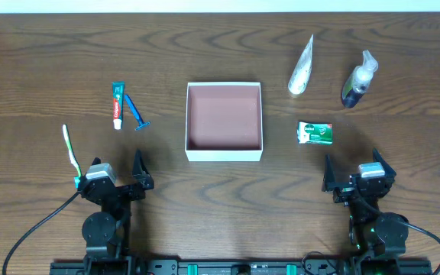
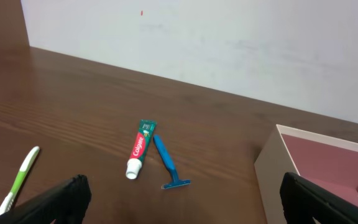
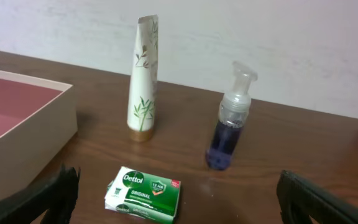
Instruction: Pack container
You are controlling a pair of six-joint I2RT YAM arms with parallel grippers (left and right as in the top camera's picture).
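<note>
Nothing is packed yet. My left gripper and right gripper both stand wide open and empty, with the container ahead between them. I judge a first pick comes next: the soap lies just ahead of the right one.

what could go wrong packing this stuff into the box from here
1. The razor lies right beside the toothpaste, so closing on one may drag the other.
2. The white tube and pump bottle stand upright; a nudge could topple them.
3. The toothbrush lies flat and thin, so it may slip out before reaching the container.
</note>
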